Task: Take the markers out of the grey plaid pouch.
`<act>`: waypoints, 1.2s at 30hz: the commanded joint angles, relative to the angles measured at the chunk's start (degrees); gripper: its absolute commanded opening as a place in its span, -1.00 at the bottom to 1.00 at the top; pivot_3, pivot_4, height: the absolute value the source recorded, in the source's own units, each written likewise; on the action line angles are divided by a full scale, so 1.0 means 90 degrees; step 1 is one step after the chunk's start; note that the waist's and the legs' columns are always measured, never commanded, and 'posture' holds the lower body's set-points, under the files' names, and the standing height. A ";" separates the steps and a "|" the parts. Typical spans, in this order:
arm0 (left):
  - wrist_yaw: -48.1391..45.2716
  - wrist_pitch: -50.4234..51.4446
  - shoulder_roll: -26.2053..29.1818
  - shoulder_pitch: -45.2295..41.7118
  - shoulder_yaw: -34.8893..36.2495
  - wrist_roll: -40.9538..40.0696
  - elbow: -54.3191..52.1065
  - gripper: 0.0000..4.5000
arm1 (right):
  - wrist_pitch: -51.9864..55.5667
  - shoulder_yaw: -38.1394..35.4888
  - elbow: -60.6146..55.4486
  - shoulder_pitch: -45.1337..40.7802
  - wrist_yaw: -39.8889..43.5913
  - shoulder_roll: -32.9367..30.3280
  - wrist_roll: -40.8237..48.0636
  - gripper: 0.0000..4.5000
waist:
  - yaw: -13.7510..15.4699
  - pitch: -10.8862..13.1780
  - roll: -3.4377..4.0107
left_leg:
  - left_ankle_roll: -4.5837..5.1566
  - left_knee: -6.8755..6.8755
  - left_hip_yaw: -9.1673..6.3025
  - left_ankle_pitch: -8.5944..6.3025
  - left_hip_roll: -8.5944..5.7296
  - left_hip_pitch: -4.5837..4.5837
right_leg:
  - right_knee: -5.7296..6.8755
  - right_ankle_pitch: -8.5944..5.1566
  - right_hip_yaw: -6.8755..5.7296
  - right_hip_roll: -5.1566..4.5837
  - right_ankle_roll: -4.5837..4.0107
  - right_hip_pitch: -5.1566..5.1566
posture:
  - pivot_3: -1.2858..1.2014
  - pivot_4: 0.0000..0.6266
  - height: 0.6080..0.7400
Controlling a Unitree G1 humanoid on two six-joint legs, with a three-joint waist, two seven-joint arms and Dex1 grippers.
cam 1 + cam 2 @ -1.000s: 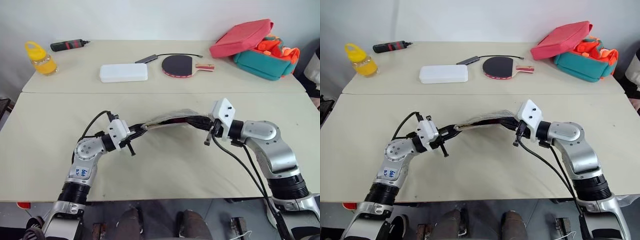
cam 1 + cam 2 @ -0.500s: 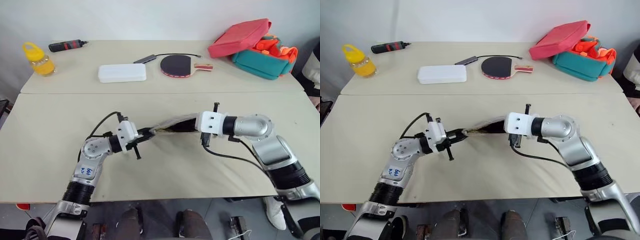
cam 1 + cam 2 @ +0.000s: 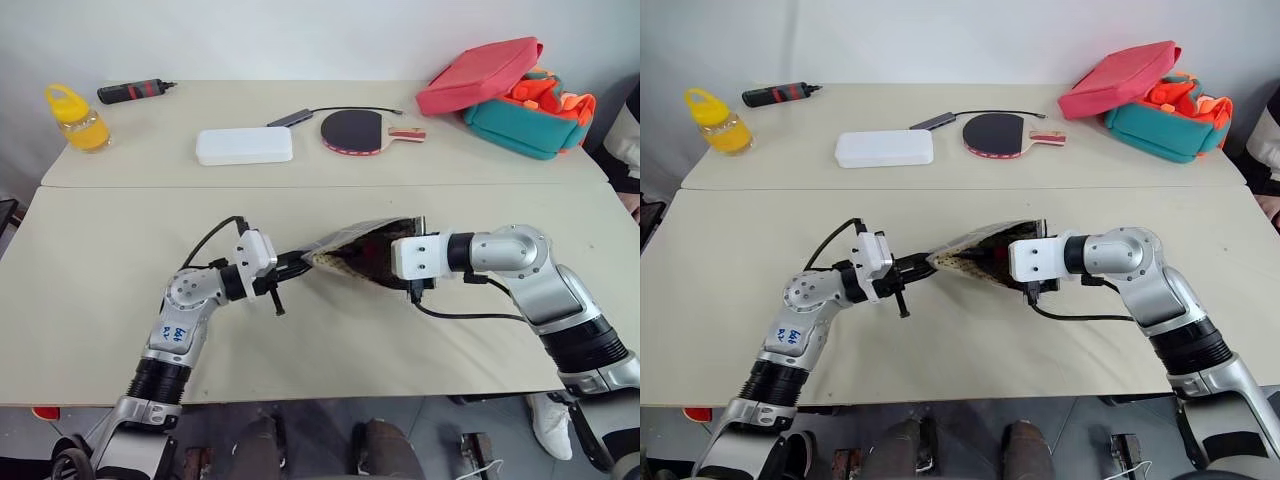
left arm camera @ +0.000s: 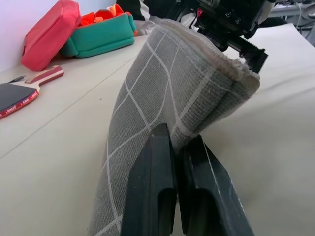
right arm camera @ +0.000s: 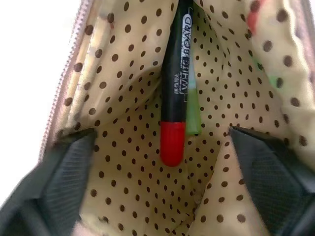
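Note:
The grey plaid pouch (image 3: 352, 246) hangs above the near table, its mouth gaping and showing a dotted lining. My left gripper (image 3: 298, 262) is shut on the pouch's left end, and in the left wrist view the fabric (image 4: 182, 83) is pinched between the black fingers (image 4: 157, 187). My right gripper (image 5: 161, 132) is open inside the pouch mouth, with one finger at each side of the lining. Between those fingers lie the markers: a dark one with a red end (image 5: 173, 98) and a pale lime green one (image 5: 193, 110) beside it. Neither finger touches them.
On the far table are a white hard case (image 3: 245, 146), a table tennis paddle (image 3: 355, 131), a cable with a small hub (image 3: 292, 118), a red-and-teal bag (image 3: 510, 85), a yellow bottle (image 3: 70, 117) and a black-and-red tool (image 3: 135, 91).
My right gripper has let go of the pouch's right end, rolled over and opened inside the mouth. The pouch, stretched flat before, now gapes open. The left gripper keeps its grip.

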 commanded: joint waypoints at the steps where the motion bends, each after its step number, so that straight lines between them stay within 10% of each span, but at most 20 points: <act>1: -0.0084 0.0248 -0.0066 -0.0002 0.0176 -0.0424 -0.0438 -1.00 | 0.0148 -0.0139 -0.0192 0.0037 0.0042 -0.0044 0.0083 0.98 | 0.0001 0.0000 0.0000 | 0.0000 0.0000 0.0000 0.0000 0.0000 0.0000 | 0.0000 0.0000 0.0000 0.0000 0.0000 0.0000 | 0.03 -0.52 1.00; 8: 0.0015 0.1554 -0.0140 0.0054 0.0222 -0.0977 -0.0847 -1.00 | 0.0277 -0.0134 -0.0394 -0.0223 0.0386 -0.0241 0.0058 0.10 | 0.0002 0.0000 0.0000 | 0.0000 0.0002 -0.0003 0.0000 0.0000 0.0000 | 0.0001 0.0000 0.0001 0.0000 0.0000 0.0000 | 0.03 -0.52 1.00; 23: 0.0571 0.5014 -0.0686 -0.0110 0.0575 -0.3039 -0.1725 -1.00 | 0.2505 0.0362 -0.0747 -0.1926 0.2655 -0.0700 0.0493 0.10 | 0.0034 0.0000 0.0000 | 0.0000 0.0004 -0.0059 0.0000 -0.0001 0.0000 | 0.0002 0.0000 0.0004 0.0000 0.0000 0.0004 | 0.03 -0.52 1.00; 36: 0.0876 0.4072 -0.1031 0.0472 0.0425 -0.2142 -0.1405 -1.00 | 0.2236 0.1170 -0.0229 -0.1448 0.2191 -0.0427 -0.0327 0.10 | -0.0027 0.0000 0.0000 | 0.0000 0.0008 -0.0060 0.0000 -0.0002 0.0002 | 0.0000 0.0000 0.0004 0.0001 0.0001 0.0006 | 0.03 -0.52 1.00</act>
